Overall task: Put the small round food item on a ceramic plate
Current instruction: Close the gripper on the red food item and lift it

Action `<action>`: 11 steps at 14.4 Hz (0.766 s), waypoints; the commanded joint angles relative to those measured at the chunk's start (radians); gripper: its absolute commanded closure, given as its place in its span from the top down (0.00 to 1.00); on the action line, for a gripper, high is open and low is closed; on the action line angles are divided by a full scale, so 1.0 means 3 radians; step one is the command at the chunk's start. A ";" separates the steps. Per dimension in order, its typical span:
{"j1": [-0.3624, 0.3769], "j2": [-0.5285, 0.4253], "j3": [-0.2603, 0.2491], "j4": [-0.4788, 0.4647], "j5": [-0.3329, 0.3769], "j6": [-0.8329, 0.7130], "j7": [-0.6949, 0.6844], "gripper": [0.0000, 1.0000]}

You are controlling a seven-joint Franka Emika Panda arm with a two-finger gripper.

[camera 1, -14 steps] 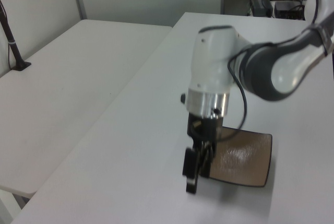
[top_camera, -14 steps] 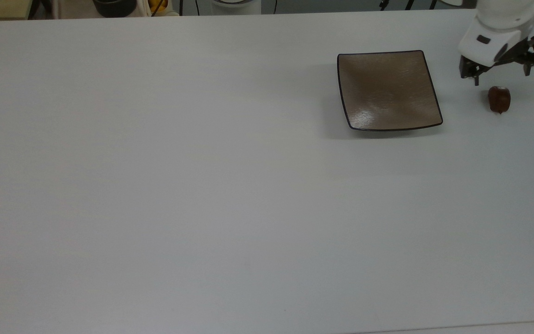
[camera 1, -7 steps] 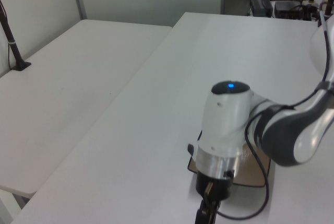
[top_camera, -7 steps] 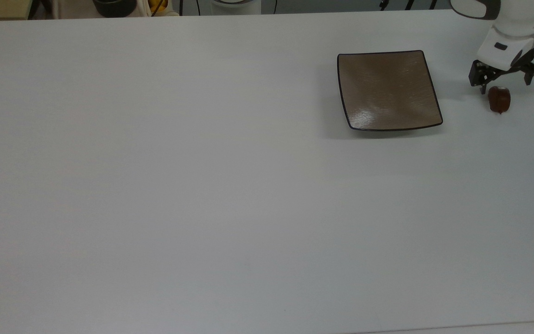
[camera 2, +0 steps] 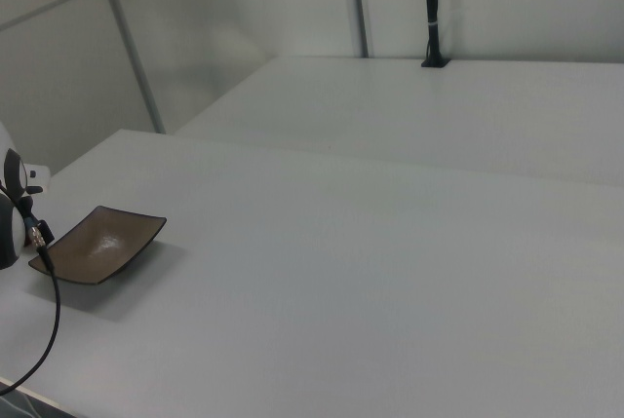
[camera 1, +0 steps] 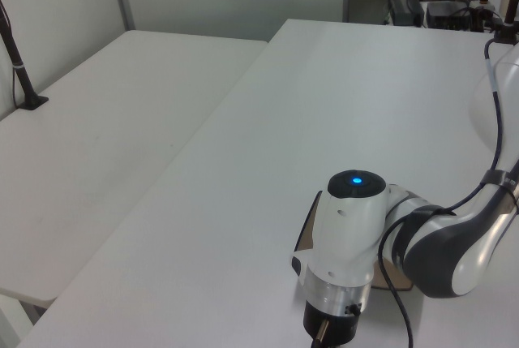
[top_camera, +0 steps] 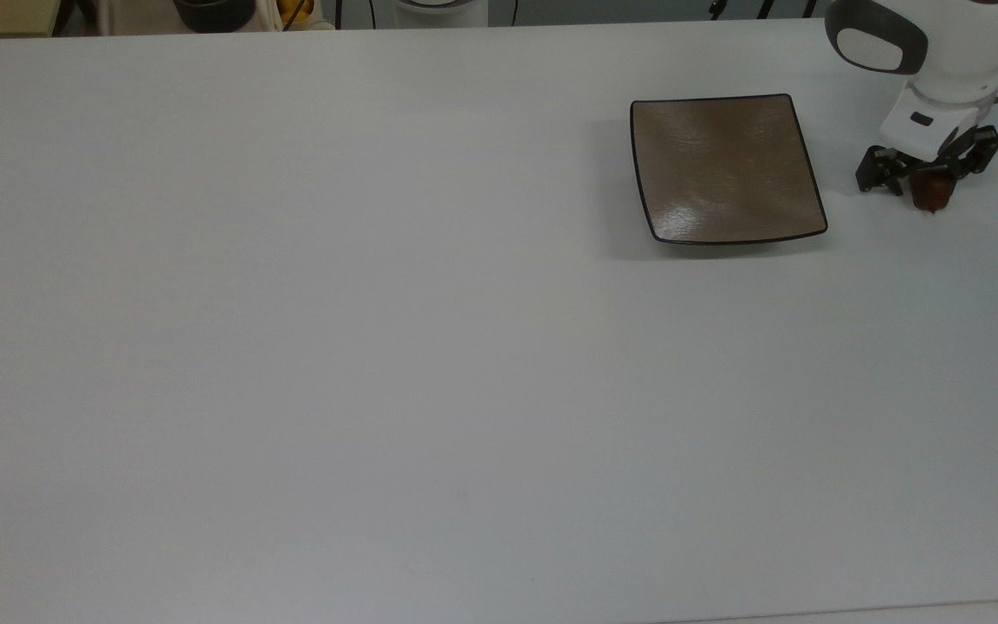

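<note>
A: On the white worktop [top_camera: 378, 347], the ceramic plate [top_camera: 724, 169] sits empty; right of it in the top view, the end effector [top_camera: 928, 169], fingers spread, straddles the small round food item [top_camera: 932, 196].

B: Risk?

A: Its glossy roundness could squirt from closing fingers.

glossy ceramic plate [top_camera: 724, 165], matt white table [top_camera: 334, 347]

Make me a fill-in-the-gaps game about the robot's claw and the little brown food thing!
1. The square brown ceramic plate has ___ on it.
2. The white table holds the plate and the small dark reddish-brown round food item, which sits off the plate's ___ side in the top view.
3. The claw is down around the ___.

Missing words: nothing; right; food item
</note>
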 commanded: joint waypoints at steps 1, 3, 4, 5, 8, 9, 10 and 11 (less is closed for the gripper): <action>0.0060 0.0053 -0.0055 0.0105 -0.0064 0.0032 0.0121 0.27; 0.0060 0.0043 -0.0060 0.0100 -0.0069 0.0021 0.0126 0.13; 0.0060 0.0002 -0.0060 0.0095 -0.0069 0.0021 0.0126 0.09; 0.0066 -0.0064 -0.0065 0.0069 -0.0069 0.0011 0.0126 0.09; 0.0020 -0.0329 -0.0065 -0.0018 -0.0024 -0.0035 0.0106 0.09; 0.0004 -0.0391 -0.0065 -0.0023 -0.0013 -0.0116 0.0106 0.09; -0.0006 -0.0447 -0.0065 -0.0038 0.0002 -0.0253 0.0101 0.09; -0.0072 -0.0569 -0.0065 -0.0069 0.0038 -0.0472 0.0065 0.09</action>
